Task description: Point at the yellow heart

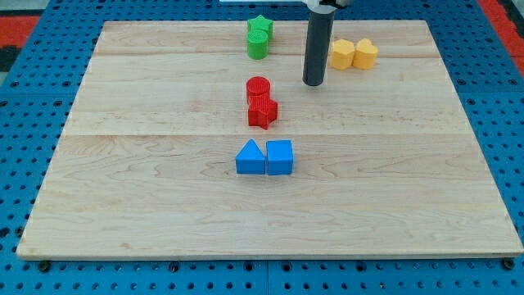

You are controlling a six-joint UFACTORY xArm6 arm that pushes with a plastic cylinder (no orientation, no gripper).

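The yellow heart (366, 54) lies near the view's top right on the wooden board, touching a yellow hexagon-like block (342, 54) on its left. My tip (314, 83) is the lower end of the dark rod. It stands left of and slightly below the yellow pair, apart from both, with the hexagon block between it and the heart.
A green star (262, 27) and a green cylinder (257, 46) sit at the top centre. A red cylinder (258, 88) and a red star-like block (263, 111) lie left of my tip. A blue triangle (250, 157) and a blue cube (279, 156) sit mid-board. The wooden board (147, 205) ends on a blue pegboard.
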